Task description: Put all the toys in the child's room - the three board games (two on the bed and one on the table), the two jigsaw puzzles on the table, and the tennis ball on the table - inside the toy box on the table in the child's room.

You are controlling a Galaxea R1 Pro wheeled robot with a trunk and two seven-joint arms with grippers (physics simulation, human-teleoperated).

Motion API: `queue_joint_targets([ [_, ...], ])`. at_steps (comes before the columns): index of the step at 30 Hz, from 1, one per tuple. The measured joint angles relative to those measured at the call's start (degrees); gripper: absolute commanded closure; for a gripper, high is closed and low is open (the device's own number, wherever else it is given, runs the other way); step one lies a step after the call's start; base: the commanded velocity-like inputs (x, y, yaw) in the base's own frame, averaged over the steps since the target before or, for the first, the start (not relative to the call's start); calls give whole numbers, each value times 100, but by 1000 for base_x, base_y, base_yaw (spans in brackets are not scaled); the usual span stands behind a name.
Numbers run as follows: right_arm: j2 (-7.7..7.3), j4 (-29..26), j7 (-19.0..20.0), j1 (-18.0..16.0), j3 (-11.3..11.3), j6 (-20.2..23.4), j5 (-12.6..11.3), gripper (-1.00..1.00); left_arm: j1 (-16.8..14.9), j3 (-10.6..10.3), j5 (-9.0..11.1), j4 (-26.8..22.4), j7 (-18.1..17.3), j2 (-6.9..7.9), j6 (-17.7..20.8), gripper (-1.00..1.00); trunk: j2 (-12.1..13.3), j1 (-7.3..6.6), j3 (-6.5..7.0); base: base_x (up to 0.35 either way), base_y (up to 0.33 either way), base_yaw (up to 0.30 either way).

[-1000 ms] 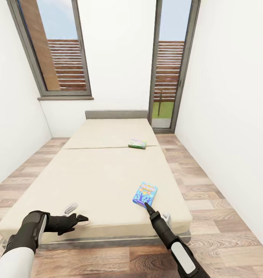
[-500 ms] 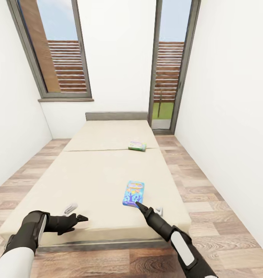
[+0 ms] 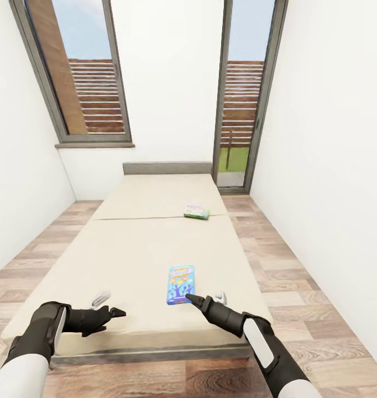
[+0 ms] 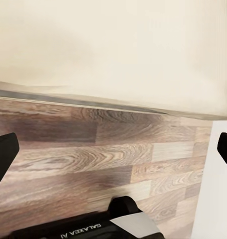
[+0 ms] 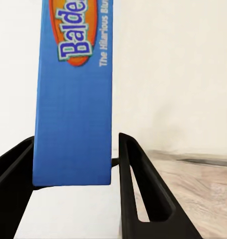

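At the foot of the bed the right tool has its fingers set around the near end of the blue board game held above the mattress, so next comes carrying it away, while the left tool hangs wide.

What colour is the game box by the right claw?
Bright blue board game box with an orange logo; the right wrist view shows it best.
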Motion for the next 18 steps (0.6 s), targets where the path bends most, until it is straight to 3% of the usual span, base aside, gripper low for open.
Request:
queue_joint_targets([
  [6, 3, -27, -110, -8, -32, 25, 91, 100, 0, 0, -7, 0, 1, 1, 0, -100, 241, -132, 108, 0, 0, 0],
  [18, 77, -29, -296, 31, -80, -48, -2, 100, 0, -13, -1, 0, 2, -7, 0, -100, 722, -395, 323, 0, 0, 0],
])
